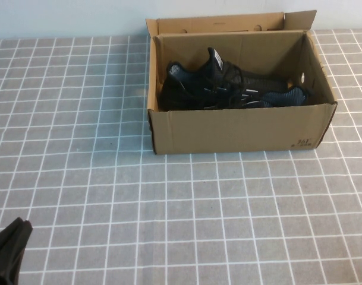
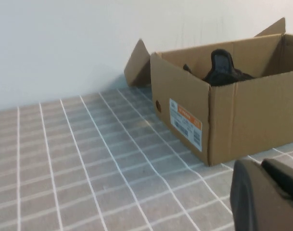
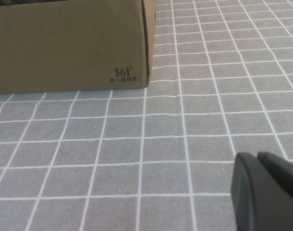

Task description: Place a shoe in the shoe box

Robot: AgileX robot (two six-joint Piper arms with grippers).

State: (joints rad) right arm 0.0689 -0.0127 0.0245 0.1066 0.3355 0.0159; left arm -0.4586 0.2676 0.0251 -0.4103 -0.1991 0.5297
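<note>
table: grey cloth with white grid [image 1: 169,225], bare near the robot.
box: brown corrugated cardboard shoe box [image 1: 240,127], flaps up, at the far centre-right.
shoe: black knit-mesh sneaker [image 1: 228,89] lies inside the box, tongue poking above the rim; task looks done.
step: judged retreat/park; keep both arms low and well clear of the box walls, don't nudge it.
left gripper [image 1: 8,249]: near-left corner, well apart from the box; fingers shut.
right gripper [image 3: 266,192]: low over the table, near the box's printed corner, empty; fingers shut.
</note>
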